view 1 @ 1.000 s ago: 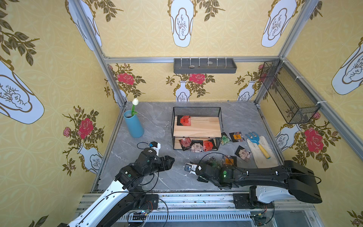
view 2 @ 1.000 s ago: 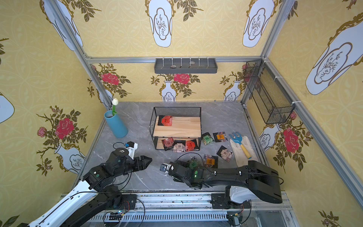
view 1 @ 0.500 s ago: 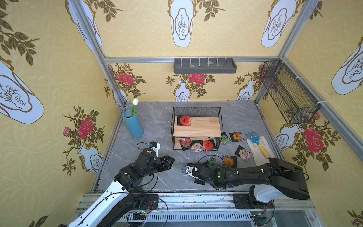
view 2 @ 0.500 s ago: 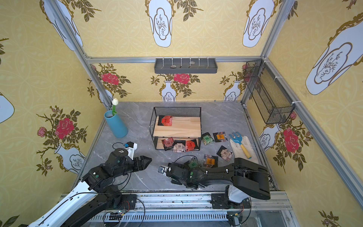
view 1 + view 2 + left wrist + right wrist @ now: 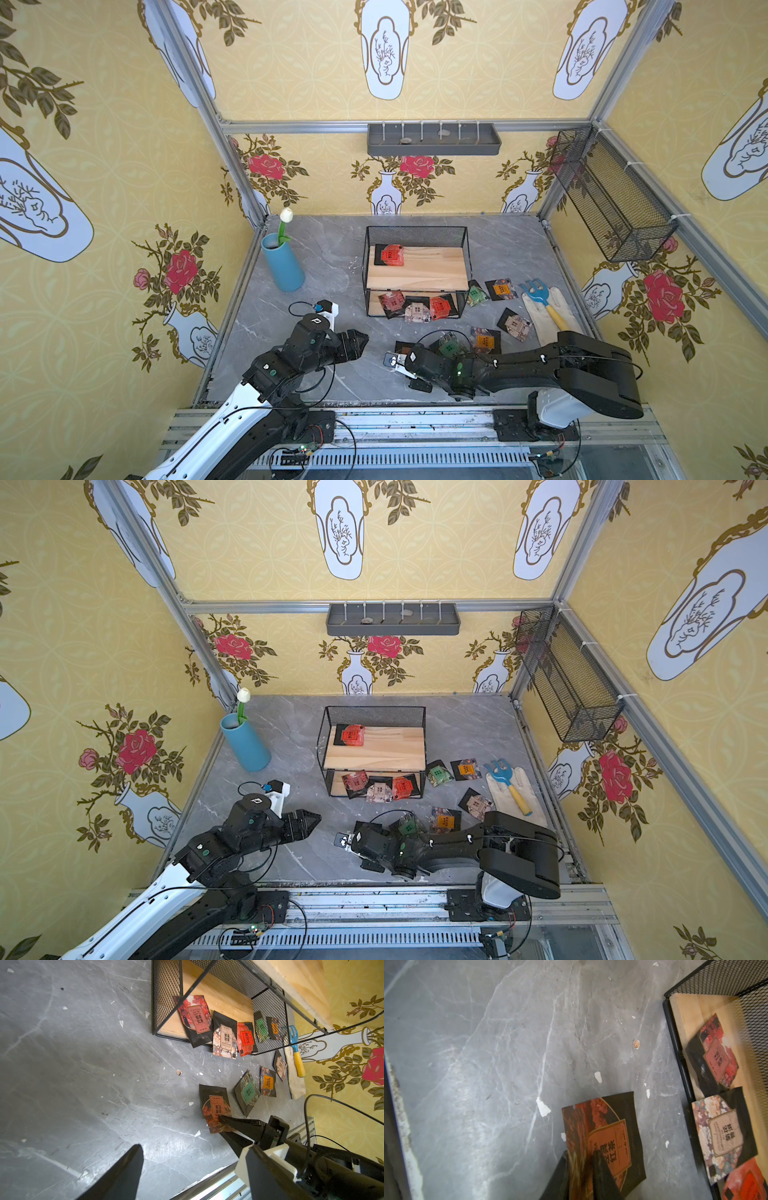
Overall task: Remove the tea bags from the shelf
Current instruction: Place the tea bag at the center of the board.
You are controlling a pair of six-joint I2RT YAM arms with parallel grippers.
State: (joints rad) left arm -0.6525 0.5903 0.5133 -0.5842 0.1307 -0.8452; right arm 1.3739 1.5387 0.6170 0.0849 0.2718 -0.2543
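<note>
The shelf (image 5: 415, 227) stands mid-floor. One red tea bag (image 5: 390, 254) lies on its top board, and three more (image 5: 417, 311) lie along the lower board's front edge. Several tea bags (image 5: 483, 340) are scattered on the floor to its right. My right gripper (image 5: 580, 1157) is low over the floor in front of the shelf. Its fingers stand slightly apart, astride the edge of a red-orange tea bag (image 5: 216, 1107) resting on the floor. My left gripper (image 5: 365, 337) hovers wide open to the left with nothing between its fingers.
A blue vase (image 5: 282, 266) with a white flower stands at the back left. A white glove (image 5: 569, 316) with a blue hand rake (image 5: 540, 293) lies at the right wall. A grey tray (image 5: 432, 141) and a mesh basket (image 5: 611, 195) hang on the walls.
My right gripper shifted slightly left and down with the red-orange tea bag, and its fingers have parted from shut. The left arm has barely moved.
</note>
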